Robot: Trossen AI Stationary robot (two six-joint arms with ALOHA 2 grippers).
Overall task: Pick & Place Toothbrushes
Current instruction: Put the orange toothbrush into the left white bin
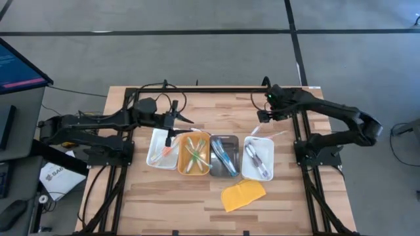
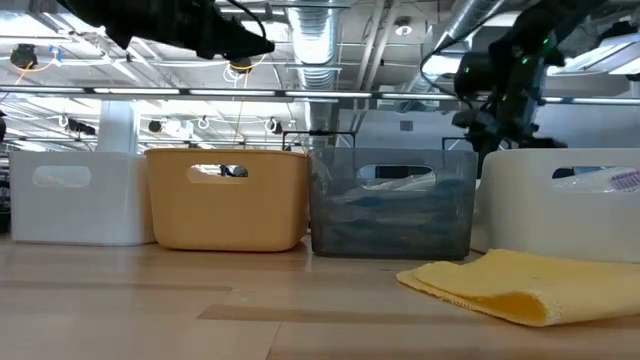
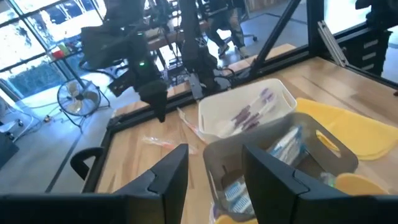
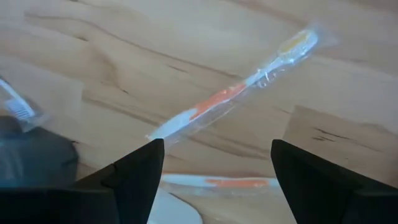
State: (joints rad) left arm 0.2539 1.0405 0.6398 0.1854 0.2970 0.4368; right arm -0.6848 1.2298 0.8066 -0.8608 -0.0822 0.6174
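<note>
Toothbrushes lie sorted in four trays set side by side: pink-orange ones in the left white tray (image 1: 159, 149), green ones in the orange tray (image 1: 195, 154), blue ones in the grey tray (image 1: 224, 156), and purplish ones in the right white tray (image 1: 258, 158). A wrapped orange-and-white toothbrush (image 4: 236, 93) lies flat on the wood just beyond the right white tray, with a second one (image 4: 219, 182) beside it. My right gripper (image 4: 217, 149) hovers open above them (image 1: 261, 120). My left gripper (image 3: 214, 158) is open and empty, raised over the gap between the left white and orange trays (image 1: 172, 134).
A yellow pad (image 1: 243, 195) lies on the near side of the grey and right white trays. Bare wood stretches along the table's near edge and left side. Cables and the arms' frames run along the far edge.
</note>
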